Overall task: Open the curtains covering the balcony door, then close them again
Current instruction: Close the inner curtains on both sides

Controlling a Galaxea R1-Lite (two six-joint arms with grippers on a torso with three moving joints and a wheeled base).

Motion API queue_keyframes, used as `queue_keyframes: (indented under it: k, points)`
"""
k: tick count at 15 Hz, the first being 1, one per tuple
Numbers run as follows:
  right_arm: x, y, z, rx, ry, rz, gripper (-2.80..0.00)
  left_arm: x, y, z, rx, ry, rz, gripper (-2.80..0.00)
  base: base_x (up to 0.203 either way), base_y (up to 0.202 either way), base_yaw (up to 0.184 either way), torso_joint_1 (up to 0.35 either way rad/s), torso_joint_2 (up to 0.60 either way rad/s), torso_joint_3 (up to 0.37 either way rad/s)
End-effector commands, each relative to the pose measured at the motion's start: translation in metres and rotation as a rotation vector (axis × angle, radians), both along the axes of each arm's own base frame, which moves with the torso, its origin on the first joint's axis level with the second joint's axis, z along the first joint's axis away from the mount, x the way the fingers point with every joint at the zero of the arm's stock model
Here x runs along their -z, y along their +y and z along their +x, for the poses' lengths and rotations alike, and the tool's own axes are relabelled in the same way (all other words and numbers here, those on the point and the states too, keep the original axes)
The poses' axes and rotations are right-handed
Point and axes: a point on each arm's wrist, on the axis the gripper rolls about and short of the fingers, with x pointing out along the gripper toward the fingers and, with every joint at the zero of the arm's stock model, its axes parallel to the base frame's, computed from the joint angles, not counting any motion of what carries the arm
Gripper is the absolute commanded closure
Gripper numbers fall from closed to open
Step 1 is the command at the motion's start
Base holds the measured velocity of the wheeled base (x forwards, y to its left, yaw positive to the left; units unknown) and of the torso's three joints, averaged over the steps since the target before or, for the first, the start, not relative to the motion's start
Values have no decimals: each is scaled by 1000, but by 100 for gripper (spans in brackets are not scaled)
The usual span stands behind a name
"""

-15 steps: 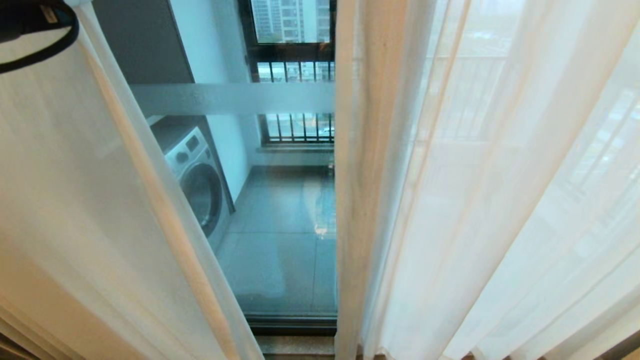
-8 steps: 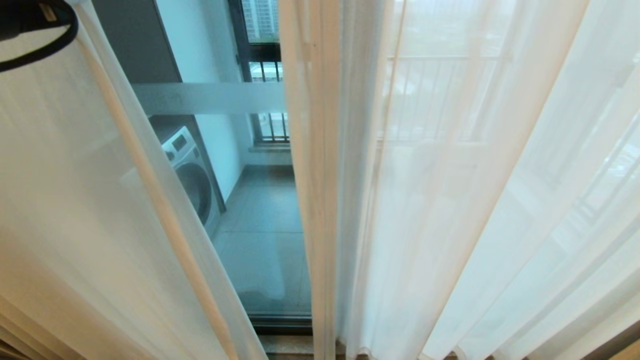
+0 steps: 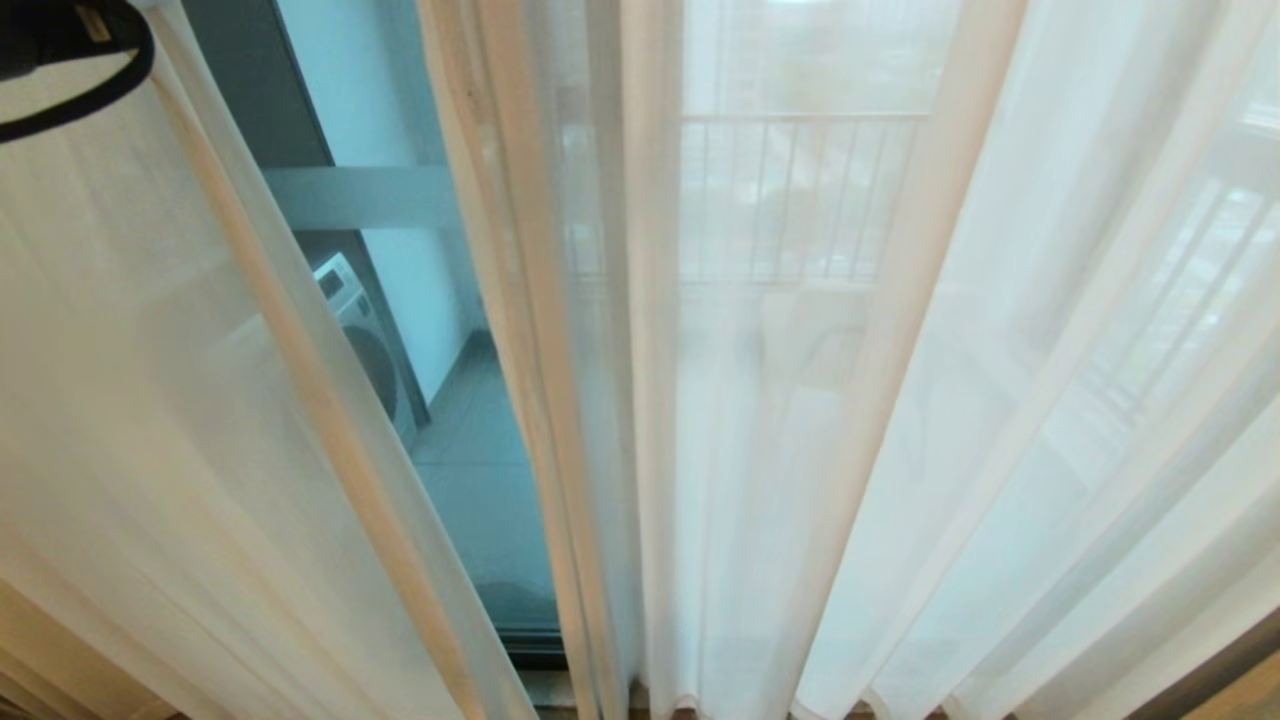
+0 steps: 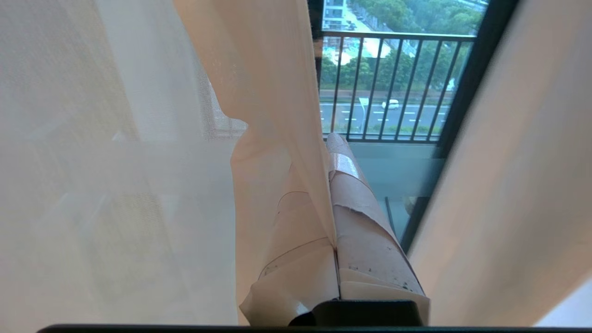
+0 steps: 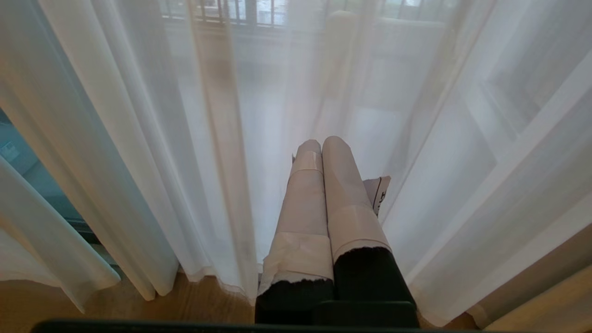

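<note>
curtains (image 3: pixel 780 400) hanging over balcony door (image 3: pixel 470 480), narrow gap showing | left gripper (image 4: pixel 333 143) clamping curtain edge | right gripper (image 5: pixel 321 145) closed, holding nothing | wood floor (image 5: pixel 185 305) lying below hems

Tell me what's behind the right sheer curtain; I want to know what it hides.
Through the right sheer curtain only a faint railing shows. Anything else behind it is veiled. The washing machine sits in the uncovered gap.

The curtains (image 3: pixel 800 400) hang in front of the balcony door (image 3: pixel 480 480); a washing machine (image 3: pixel 360 340) stands behind the door's glass, at its left.
</note>
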Motion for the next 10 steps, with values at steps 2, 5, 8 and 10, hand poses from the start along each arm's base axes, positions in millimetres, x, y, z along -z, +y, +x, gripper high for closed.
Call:
queue_keyframes:
  k: [2,5,8,10]
  points:
    - [0,0,0,-1,0,-1,0,0,0,0,0,0,-1,0,0,-186,0,0,4,7]
    - [0,0,0,-1,0,-1,0,0,0,0,0,0,-1,0,0,-183,-1,2,2,2]
    - [0,0,0,-1,0,-1,0,1,0,0,0,2,-1,0,0,-186,1,7,1,3]
    - [0,0,0,-1,0,-1,0,2,0,0,0,5,-1,0,0,-188,0,-2,-2,3]
